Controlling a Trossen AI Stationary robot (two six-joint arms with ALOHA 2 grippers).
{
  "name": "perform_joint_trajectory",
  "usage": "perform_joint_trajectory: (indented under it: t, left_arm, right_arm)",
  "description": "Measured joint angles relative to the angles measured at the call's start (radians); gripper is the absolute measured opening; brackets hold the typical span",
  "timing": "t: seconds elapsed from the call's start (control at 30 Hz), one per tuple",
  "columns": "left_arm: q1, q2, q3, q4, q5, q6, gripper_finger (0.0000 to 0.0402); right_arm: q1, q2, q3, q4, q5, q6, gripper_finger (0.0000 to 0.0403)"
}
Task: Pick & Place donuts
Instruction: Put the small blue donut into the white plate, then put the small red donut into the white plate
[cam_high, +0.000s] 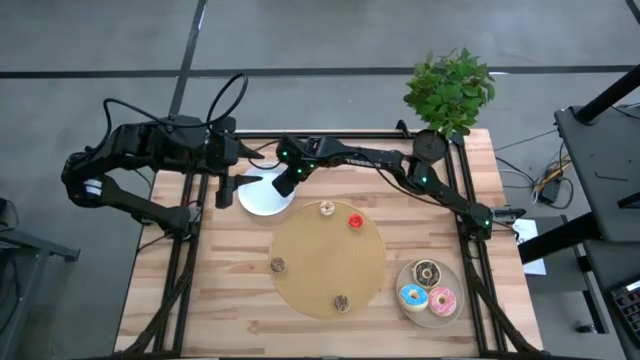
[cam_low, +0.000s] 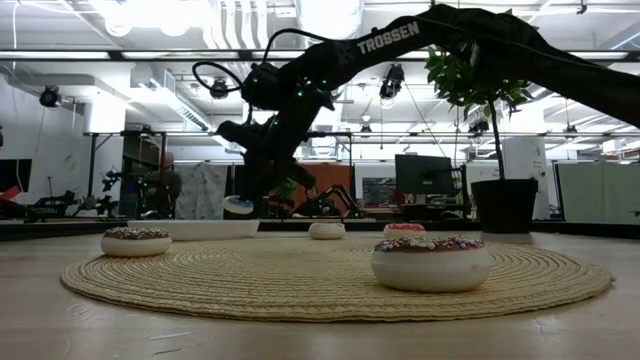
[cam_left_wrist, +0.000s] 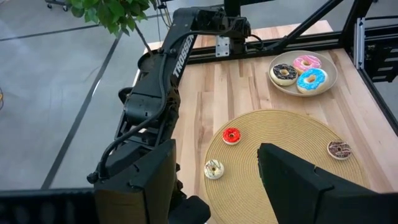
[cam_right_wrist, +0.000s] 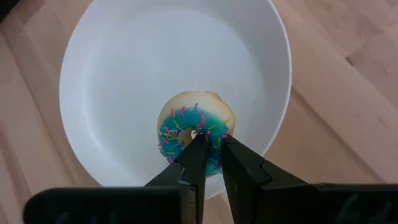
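On my right arm (cam_low: 400, 40) I read the white word "TROSSEN" along the dark upper link, seen in the low view; in my left wrist view the same arm (cam_left_wrist: 180, 56) carries white lettering running down its link, of which I make out "TROSSE"; I can read no other text, number or sign.

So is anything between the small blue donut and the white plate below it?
Nothing visible. The right gripper holds the blue-iced donut directly over the white plate, whose surface beneath looks bare.
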Motion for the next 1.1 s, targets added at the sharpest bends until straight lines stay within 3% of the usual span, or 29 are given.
perform_joint_trajectory:
  t: [0.5, 1.1]
  left_arm:
    - [0.0, 0.0, 0.0, 0.0, 0.0, -0.003, 0.0199]
    - [0.0, 0.0, 0.0, 0.0, 0.0, -0.003, 0.0199]
  right_arm:
    - [-0.002, 0.0, -0.011, -0.009, -0.008, -0.002, 0.0041]
    - [-0.002, -0.002, -0.032, 0.002, -0.01, -0.006, 0.0125]
